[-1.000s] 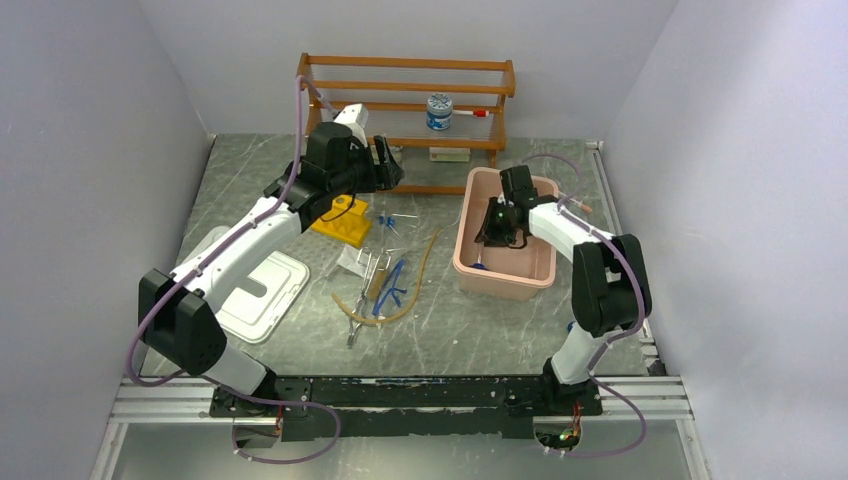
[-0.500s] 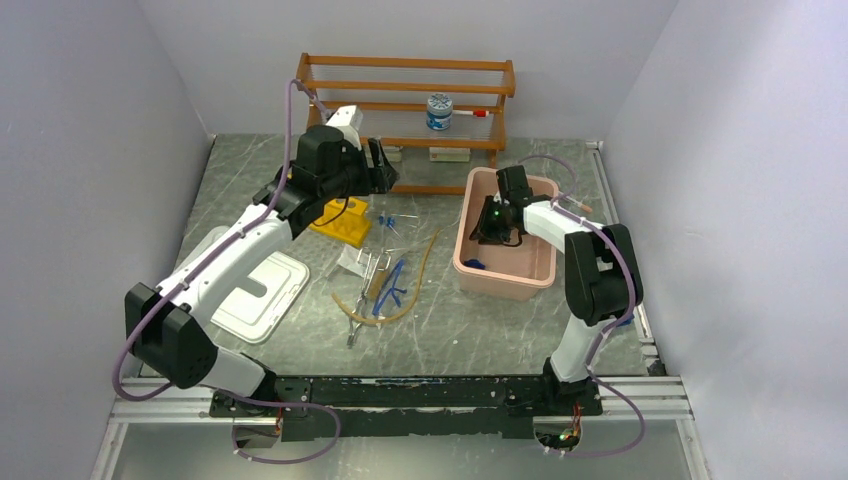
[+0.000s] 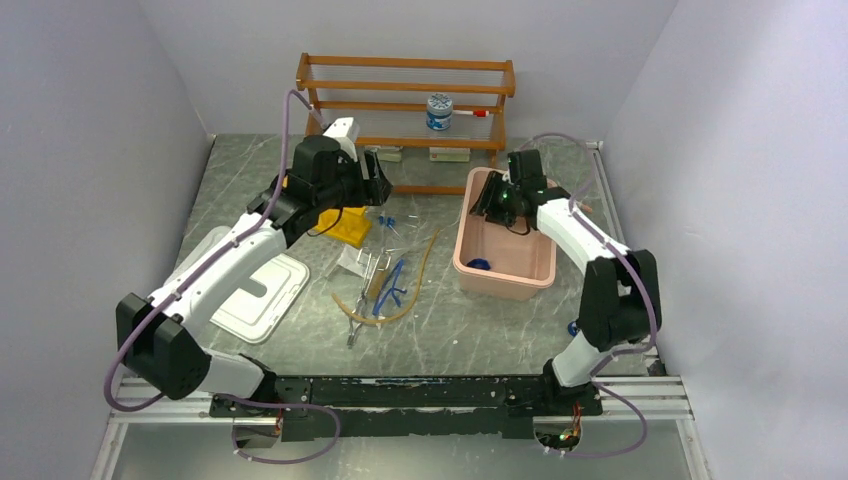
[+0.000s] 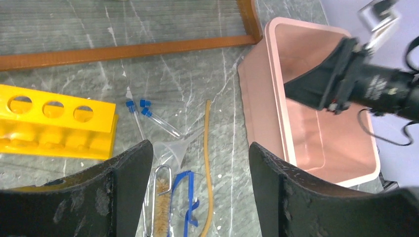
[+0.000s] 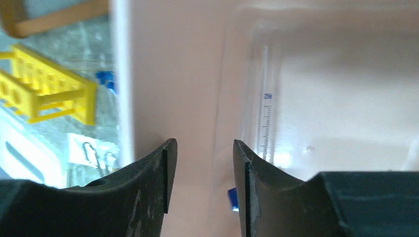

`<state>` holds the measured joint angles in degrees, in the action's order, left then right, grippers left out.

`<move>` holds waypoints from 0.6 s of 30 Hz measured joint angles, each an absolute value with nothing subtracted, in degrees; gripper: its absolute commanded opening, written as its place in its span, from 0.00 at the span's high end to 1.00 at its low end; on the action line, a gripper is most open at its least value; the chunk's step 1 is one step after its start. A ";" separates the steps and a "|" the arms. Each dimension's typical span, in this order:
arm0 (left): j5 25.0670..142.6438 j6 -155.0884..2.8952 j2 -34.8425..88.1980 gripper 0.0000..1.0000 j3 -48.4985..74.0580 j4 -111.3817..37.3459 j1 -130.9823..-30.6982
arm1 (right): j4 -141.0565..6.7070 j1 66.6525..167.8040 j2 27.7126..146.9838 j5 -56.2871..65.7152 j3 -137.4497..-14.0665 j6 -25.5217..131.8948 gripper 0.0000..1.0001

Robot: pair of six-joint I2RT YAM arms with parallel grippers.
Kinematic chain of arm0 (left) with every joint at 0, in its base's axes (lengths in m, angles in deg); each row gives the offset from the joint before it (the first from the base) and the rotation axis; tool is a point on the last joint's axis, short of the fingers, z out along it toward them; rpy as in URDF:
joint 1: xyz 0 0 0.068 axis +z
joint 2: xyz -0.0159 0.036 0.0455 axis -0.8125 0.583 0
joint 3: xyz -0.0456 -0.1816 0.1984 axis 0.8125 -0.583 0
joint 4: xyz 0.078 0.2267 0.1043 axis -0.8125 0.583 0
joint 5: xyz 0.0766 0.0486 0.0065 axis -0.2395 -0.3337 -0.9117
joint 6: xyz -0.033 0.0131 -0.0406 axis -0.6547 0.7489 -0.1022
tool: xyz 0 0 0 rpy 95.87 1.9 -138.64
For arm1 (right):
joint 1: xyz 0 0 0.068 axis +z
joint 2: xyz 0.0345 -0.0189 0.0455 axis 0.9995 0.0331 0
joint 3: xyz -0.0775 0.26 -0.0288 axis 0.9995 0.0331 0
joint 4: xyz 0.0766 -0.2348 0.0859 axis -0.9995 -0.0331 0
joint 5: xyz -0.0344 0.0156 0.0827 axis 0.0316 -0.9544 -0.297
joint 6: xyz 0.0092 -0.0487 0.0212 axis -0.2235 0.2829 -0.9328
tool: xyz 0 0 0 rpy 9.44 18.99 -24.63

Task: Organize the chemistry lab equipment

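The yellow test-tube rack (image 4: 54, 123) (image 3: 343, 226) lies on the grey table. Beside it are small blue-capped tubes (image 4: 148, 112), a clear funnel (image 4: 170, 148), a tan hose (image 4: 209, 163), a blue clamp (image 4: 190, 197) and a wire brush (image 4: 160, 210). My left gripper (image 4: 197, 145) (image 3: 385, 186) hovers open above this pile, holding nothing. My right gripper (image 5: 203, 143) (image 3: 482, 204) is open over the far left part of the pink bin (image 3: 535, 282), with nothing between its fingers. A clear graduated tube (image 5: 267, 123) with a blue end (image 3: 480, 265) lies inside the bin.
A wooden shelf (image 3: 405, 92) at the back carries a white-lidded jar (image 3: 439, 112). A white lid (image 3: 262, 292) lies at the left. Metal tongs (image 3: 358, 322) lie near the hose's front loop. Grey walls close in both sides.
My right gripper has lifted out of the bin toward its far left corner and its jaws have widened. My left arm has drifted slightly left, still open.
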<state>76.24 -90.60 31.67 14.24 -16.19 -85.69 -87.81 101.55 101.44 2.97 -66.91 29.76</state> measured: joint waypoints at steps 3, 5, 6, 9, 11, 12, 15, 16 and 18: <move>76.24 -90.63 29.60 0.25 12.22 -15.91 -85.69 | -88.51 101.55 97.49 3.27 -68.39 29.74 0.49; 76.26 -90.67 27.93 0.25 10.48 -15.63 -85.69 | -88.78 101.88 95.00 3.95 -69.27 29.76 0.49; 76.26 -90.69 27.19 0.26 9.58 -15.58 -85.69 | -88.78 102.14 93.68 4.37 -69.51 29.74 0.49; 76.26 -91.04 25.18 0.28 6.63 -15.47 -85.69 | -89.21 103.98 90.47 5.35 -70.58 29.78 0.49; 76.24 -91.61 24.04 0.33 4.42 -14.97 -85.69 | -89.67 106.93 89.31 6.92 -72.18 29.81 0.49; 76.24 -91.96 23.61 0.37 3.33 -14.88 -85.69 | -89.69 109.23 88.85 8.21 -73.03 29.81 0.50; 76.24 -93.23 22.54 0.48 -0.74 -13.64 -85.69 | -89.30 116.40 87.72 11.14 -73.84 29.50 0.57; 76.26 -93.55 22.38 0.51 -2.27 -13.18 -85.69 | -89.21 118.30 87.52 11.71 -73.73 29.17 0.58; 76.30 -94.12 22.49 0.56 -5.11 -11.93 -85.69 | -88.86 122.14 87.24 12.89 -73.12 28.10 0.61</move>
<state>76.30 -94.12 22.49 -5.11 -11.93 -85.69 -88.86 122.14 87.24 12.89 -73.12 28.10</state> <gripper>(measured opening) 0.508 0.426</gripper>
